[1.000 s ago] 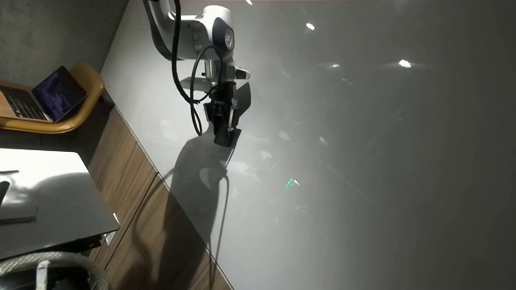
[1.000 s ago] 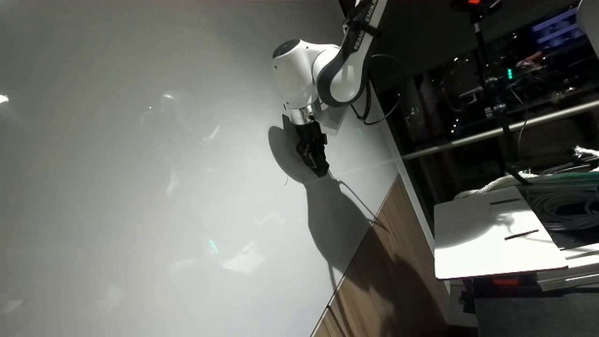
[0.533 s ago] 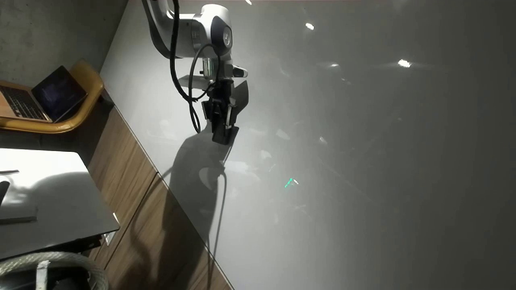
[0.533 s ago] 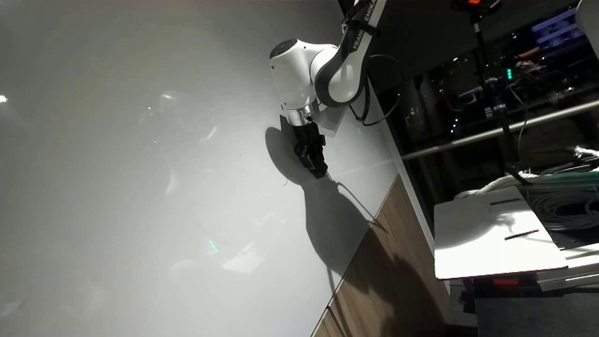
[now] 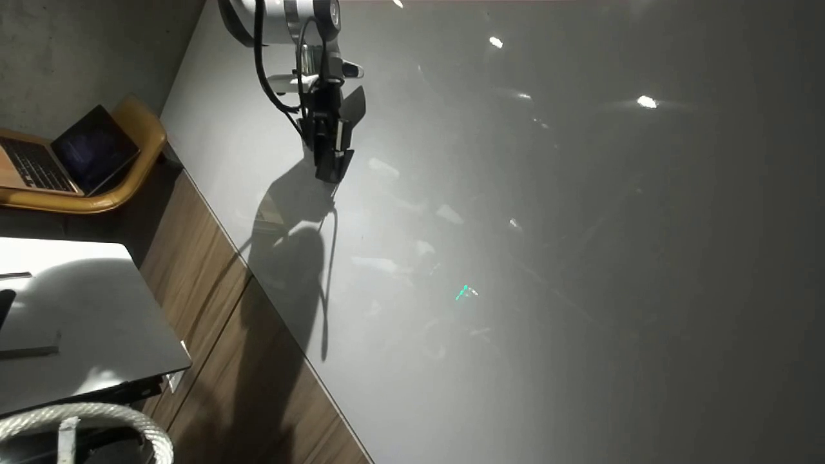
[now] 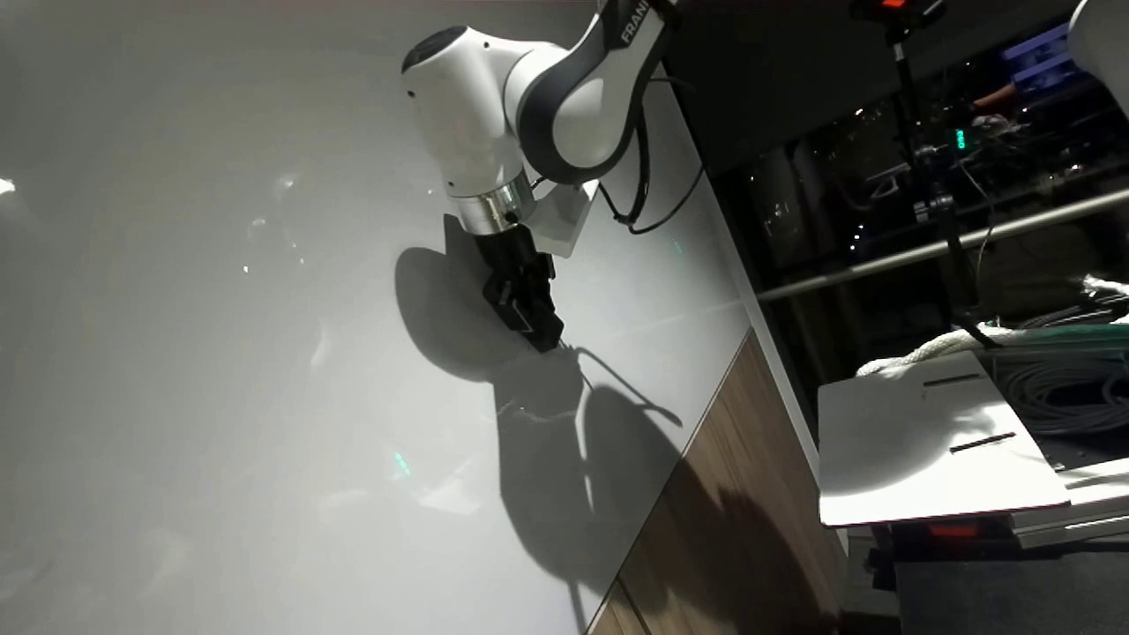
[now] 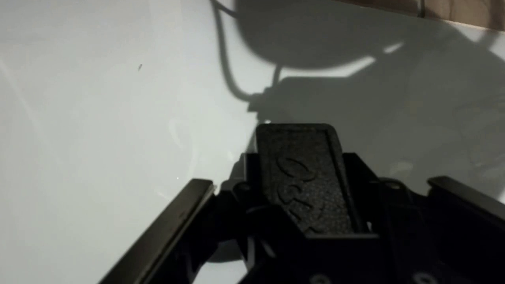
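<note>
White robot arm (image 6: 459, 115) w/ a black pincer (image 7: 300, 173) at its end, above a big, glossy white board (image 5: 580, 258). Both exterior views are tilted. Pincer is closed on a black block (image 7: 305, 157): in the wrist view, one finger is against its left side, the other against its right. Block has rounded corners & raised curvy marks on its face. It's at the pincer's tip, near the board; can't tell if they touch. A dark shadow (image 5: 283, 270) of arm, pincer & block spreads over the board & onto brown wood panels (image 5: 187, 238) along its edge. Loose black cable (image 5: 259, 58) hangs alongside the arm. A few white glints (image 5: 646, 102) & a small green streak (image 5: 463, 292) show on the board, well apart from the block.

Surroundings: in an exterior view, far left, an open laptop (image 5: 90, 154) on a tan chair (image 5: 147, 135); near left, a thick, curved pale rope (image 5: 97, 410). In an exterior view, right side, a white surface (image 6: 917, 459) w/ 2 thin dark strips (image 6: 983, 443) on it, a coiled cable (image 6: 1067, 388) just beside it, & a pale rail (image 6: 1041, 215) w/ a dark stand (image 6: 942, 207) farther off, bkgd dark.
</note>
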{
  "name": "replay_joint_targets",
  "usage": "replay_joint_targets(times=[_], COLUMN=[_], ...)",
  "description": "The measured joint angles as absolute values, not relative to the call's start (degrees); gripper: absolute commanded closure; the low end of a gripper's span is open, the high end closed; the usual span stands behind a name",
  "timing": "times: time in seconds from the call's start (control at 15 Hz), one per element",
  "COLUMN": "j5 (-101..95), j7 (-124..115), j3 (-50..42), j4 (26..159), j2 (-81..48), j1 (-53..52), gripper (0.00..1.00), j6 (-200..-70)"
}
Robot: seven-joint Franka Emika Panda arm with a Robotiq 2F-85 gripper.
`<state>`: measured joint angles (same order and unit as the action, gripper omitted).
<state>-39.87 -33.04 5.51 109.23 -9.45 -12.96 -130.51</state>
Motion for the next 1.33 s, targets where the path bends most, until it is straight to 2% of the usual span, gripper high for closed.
replay_joint_targets(times=[0.4,1.33], j5=[-39.87,-39.84], j7=[-33.39,-32.81], j3=[6.63,5.31], j4=[103.26,105.73], j2=[-12.89,-12.44], j1=[-16.05,-13.80], gripper=[0.71,0.71], j6=[-123.49,-124.93])
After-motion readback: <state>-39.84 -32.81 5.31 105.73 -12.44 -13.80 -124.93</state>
